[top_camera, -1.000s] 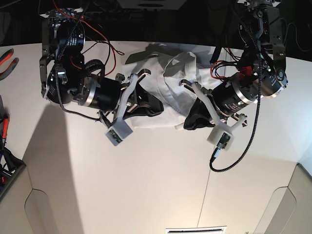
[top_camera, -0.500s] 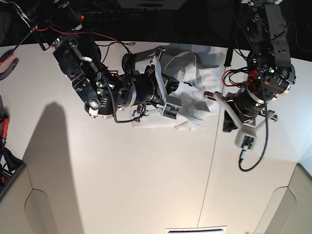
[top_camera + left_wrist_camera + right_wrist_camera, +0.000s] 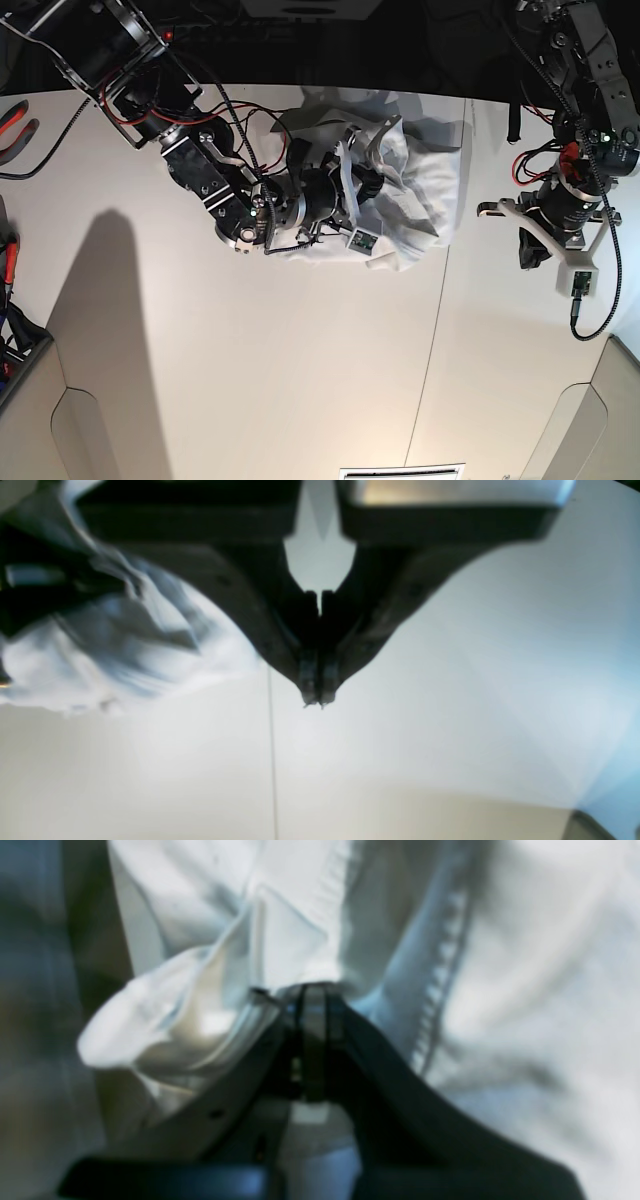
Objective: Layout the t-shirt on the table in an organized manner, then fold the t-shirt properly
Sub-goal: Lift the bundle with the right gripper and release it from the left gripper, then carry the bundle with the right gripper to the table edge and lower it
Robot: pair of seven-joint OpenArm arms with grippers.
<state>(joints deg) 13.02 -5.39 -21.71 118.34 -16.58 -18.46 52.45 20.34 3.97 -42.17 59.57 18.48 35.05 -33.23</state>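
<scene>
The wide matte white table runs beneath a dark equipment backdrop, with a thin dark seam crossing it and rounded cut-outs along the near edge.

Going left to right in the base view: the right gripper reaches in from 10 o'clock and is clenched on a fold of the large plain white cotton t-shirt. The wrist view shows cloth bunched at its closed tips, beside a stitched hem. The shirt lies crumpled in a heap at about 12 o'clock on the table, not yet spread. At 3 o'clock, well apart from the cloth, the left gripper hangs above bare table with its jaws pressed together on nothing.

Judgement: the garment is light, limp and will drape and drag; it should be taken at hems, shoulder seams or sleeve edges, both arms pulling apart.

Collar and sleeves cannot be identified in the heap. The right arm covers part of the shirt, and both wrist views are blurred.
</scene>
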